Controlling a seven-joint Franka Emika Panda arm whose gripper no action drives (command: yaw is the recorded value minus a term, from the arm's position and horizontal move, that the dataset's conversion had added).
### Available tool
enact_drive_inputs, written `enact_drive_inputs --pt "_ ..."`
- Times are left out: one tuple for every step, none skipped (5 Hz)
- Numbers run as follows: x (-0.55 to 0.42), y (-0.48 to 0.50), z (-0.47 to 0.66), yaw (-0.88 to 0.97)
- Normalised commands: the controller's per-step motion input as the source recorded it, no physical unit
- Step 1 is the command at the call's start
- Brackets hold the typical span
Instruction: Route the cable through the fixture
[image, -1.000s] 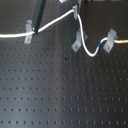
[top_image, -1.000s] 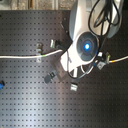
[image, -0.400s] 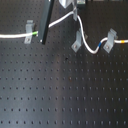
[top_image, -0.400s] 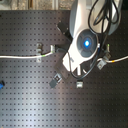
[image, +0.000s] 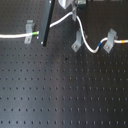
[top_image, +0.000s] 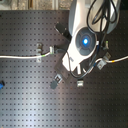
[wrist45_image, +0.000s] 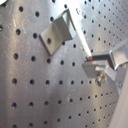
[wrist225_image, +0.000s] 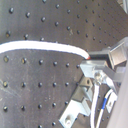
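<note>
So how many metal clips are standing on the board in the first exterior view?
3 clips: the left clip at the cable's green band, the middle clip under the robot, the right clip by the blue and yellow bands. The arm may hide others.

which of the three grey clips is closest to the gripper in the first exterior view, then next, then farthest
Gripper is at the top edge, holding the cable.
1. Middle clip, just below it.
2. Clip on the first exterior view's right.
3. Clip on the first exterior view's left, past the black rod.

Three clips and cable run across the board's middle.
</note>
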Motion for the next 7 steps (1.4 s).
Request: enact_drive_inputs --pt "-0.098 0.089 0.17 -0.02" --pt "-0.134 0.129 0.43 -0.01" --pt "-0.169 0.151 0.14 0.0" --pt "-0.028 0.157 0.02 0.0" --pt "-0.029 0.15 0.04 -0.03" --pt "0.026 0.031 0.07 0.0" --pt "0.108 0.13 0.27 -0.11"
